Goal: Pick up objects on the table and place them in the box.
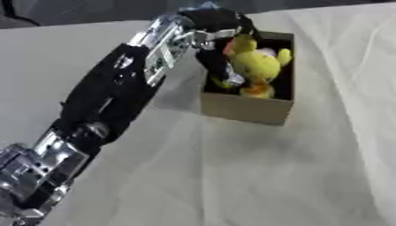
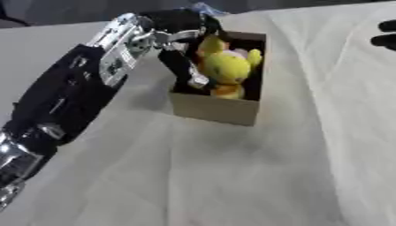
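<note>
- Left hand (image 1: 219, 53) reaching from the near left, up across the counter (image 1: 232, 176) and down into the open top of the box (image 1: 246, 108) — fingers pointing downward along the left side of the plush toy.
- Fingers (image 2: 185, 70) extended, lying against the toy's left flank; cannot tell whether any curl round it, since the box wall and the toy hide their tips.
- Yellow plush toy (image 1: 259, 66) upright inside the box, orange at its base, a pale pink patch near its head; head and one arm rising above the rim.
- Box a small brown cardboard one, dark inside, standing on the far half of the counter, right of the arm.
- Counter covered in a wrinkled off-white cloth.
- Right hand (image 2: 386, 33) — only dark fingertips at the far right edge of the right eye view, well apart from the box; cannot tell how open they are.
</note>
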Motion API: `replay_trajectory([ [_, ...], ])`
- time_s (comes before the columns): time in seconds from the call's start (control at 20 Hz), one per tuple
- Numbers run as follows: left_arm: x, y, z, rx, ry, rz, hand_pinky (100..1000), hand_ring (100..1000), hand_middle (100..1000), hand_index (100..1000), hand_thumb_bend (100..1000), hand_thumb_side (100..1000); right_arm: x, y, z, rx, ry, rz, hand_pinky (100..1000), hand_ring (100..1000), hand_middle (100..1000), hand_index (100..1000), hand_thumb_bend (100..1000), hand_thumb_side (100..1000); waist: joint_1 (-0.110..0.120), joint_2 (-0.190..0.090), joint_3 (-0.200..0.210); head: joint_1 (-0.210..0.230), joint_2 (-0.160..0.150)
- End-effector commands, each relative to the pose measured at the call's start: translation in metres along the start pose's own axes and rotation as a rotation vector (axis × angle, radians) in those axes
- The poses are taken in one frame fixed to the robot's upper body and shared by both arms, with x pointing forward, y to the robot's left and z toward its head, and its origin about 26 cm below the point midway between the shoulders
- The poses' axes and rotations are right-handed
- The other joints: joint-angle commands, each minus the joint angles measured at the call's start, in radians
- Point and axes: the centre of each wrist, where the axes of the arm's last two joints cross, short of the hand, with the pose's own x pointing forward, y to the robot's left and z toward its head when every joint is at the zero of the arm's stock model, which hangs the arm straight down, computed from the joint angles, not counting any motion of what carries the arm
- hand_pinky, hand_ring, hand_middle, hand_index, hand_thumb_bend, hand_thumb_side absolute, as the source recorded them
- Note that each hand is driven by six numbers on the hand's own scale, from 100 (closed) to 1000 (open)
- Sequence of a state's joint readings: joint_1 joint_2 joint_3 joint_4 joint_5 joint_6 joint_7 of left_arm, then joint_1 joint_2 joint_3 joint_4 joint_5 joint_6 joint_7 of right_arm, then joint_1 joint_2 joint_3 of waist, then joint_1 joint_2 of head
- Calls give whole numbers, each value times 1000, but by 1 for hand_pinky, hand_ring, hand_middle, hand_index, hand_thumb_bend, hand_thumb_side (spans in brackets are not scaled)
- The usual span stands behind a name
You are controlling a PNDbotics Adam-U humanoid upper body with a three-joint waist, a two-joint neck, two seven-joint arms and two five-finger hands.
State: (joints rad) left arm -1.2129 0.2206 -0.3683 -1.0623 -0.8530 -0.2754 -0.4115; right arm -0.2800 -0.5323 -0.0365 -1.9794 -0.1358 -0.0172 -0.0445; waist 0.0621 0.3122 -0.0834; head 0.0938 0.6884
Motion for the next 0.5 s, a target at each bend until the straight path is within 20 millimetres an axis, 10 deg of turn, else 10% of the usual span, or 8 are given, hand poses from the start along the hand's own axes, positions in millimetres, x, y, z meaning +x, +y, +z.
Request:
replay_trajectory([
  [0.05, -2, 32, 15, 155, 7, 26, 820, 744, 754, 876, 482, 670, 8, -4, -3, 2, -34, 6, 897, 748, 736, 882, 100, 692, -12, -29, 3, -2, 6],
  [0.15, 1, 48, 29, 275, 5, 86, 808, 717, 731, 852, 375, 741, 9, -4, -4, -1, -43, 7, 897, 749, 737, 882, 100, 700, -16, -33, 9, -4, 6],
  [0.5, -7, 75, 136, 808, 69, 375, 796, 694, 702, 834, 447, 580, 14, -10, -10, -31, -102, 18, 898, 768, 754, 888, 100, 663, -27, -44, 38, -38, 10],
])
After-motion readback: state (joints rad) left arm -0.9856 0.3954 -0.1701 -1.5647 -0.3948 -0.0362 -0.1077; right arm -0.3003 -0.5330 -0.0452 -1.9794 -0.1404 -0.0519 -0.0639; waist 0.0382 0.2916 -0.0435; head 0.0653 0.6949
